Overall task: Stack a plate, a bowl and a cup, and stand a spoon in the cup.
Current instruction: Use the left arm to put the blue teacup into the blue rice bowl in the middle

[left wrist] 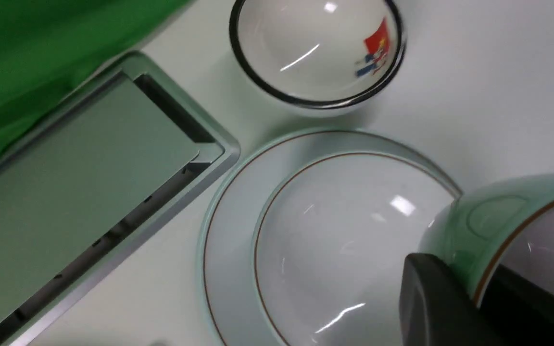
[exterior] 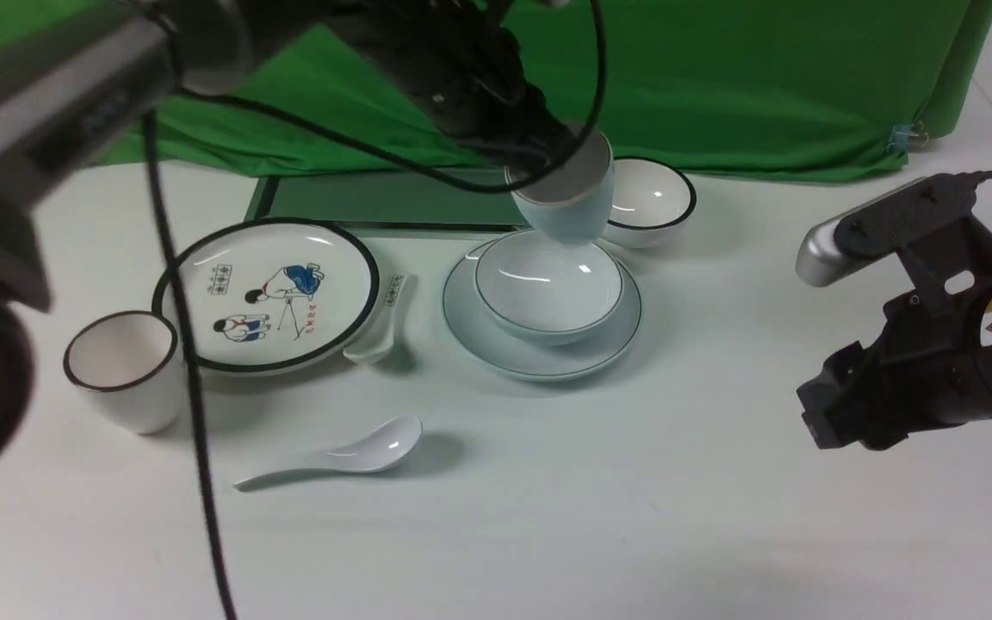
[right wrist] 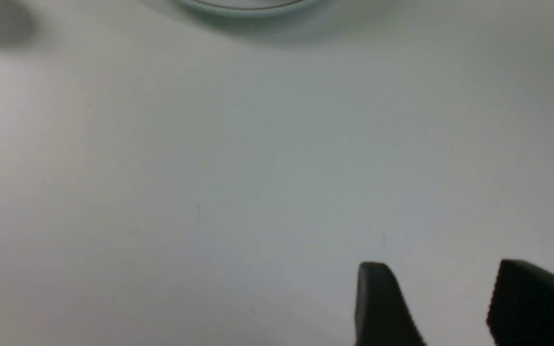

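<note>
Directions are read on a clock face centred on the pale blue plate, with 12 o'clock pointing away from the robot. The plate lies flat on the counter and carries the shallow pale blue bowl, seated roughly centred inside its rim, so the two lower tiers of the stack are in place. The left gripper holds the pale blue cup over the bowl's 12 o'clock rim. Its fingers are clamped on the cup wall, one outside and one inside the mouth, which leaves the base free for setting down. The cup is tilted rather than upright. Whether its base touches the bowl cannot be determined. It should probably be levelled and brought over the bowl's centre before release, or it may tip or slide on the glazed surface. The black-rimmed bowl stands just beside the plate at 1 o'clock and limits clearance on that side. The right gripper hangs over bare counter at 4 o'clock, well apart from the stack, with its fingers apart and nothing between them. This position appears to keep it clear of the left arm. The plain white soup spoon lies on the counter at 8 o'clock, not yet placed in the cup.
</note>
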